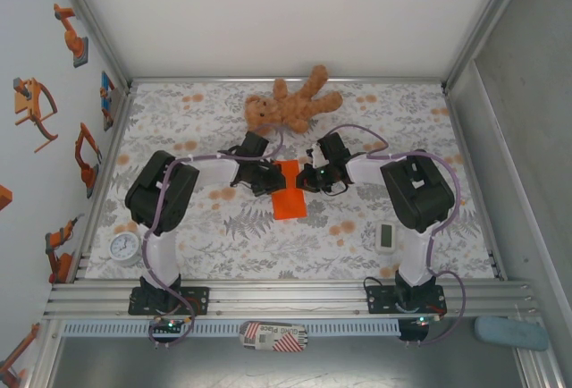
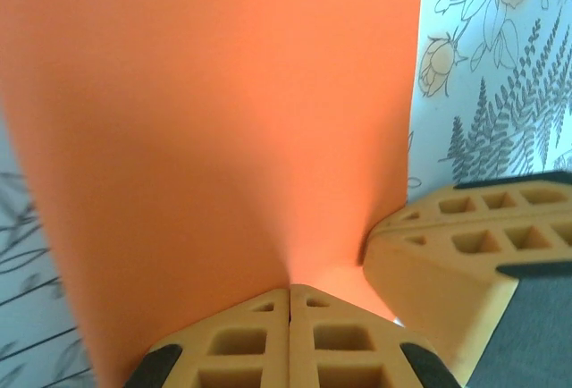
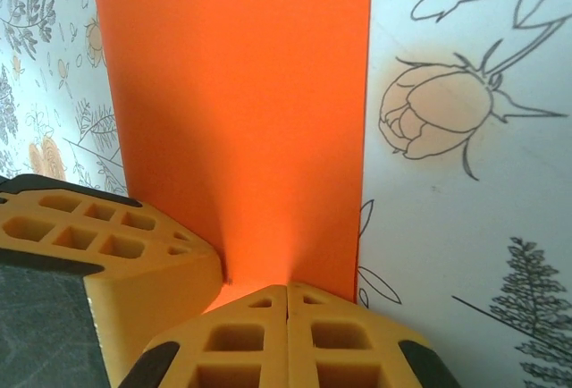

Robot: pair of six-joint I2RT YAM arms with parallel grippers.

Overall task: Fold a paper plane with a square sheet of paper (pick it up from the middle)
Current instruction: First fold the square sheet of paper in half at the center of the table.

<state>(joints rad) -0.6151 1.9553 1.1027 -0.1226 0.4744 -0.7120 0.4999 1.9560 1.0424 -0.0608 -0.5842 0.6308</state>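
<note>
The square sheet of paper [image 1: 289, 198] is bright orange and shows as a narrow upright rectangle at the middle of the flowered table. Its middle sits between my two grippers. My left gripper [image 1: 273, 177] meets it from the left, jaws pressed together on the paper's edge [image 2: 290, 291]. The sheet [image 2: 214, 138] rises wide from that pinch. My right gripper [image 1: 306, 177] comes from the right, also shut on the opposite side, where the paper [image 3: 237, 111] stands tall. Each wrist view shows the other gripper's yellow fingers [image 2: 465, 245] [image 3: 98, 236] close beside. The paper plane is out of view.
A brown teddy bear [image 1: 290, 102] lies at the back, just beyond the grippers. A small white rectangular gadget [image 1: 385, 236] lies front right and a round white dial [image 1: 125, 247] front left. The aluminium rail [image 1: 286, 297] runs along the near edge. Walls close in both sides.
</note>
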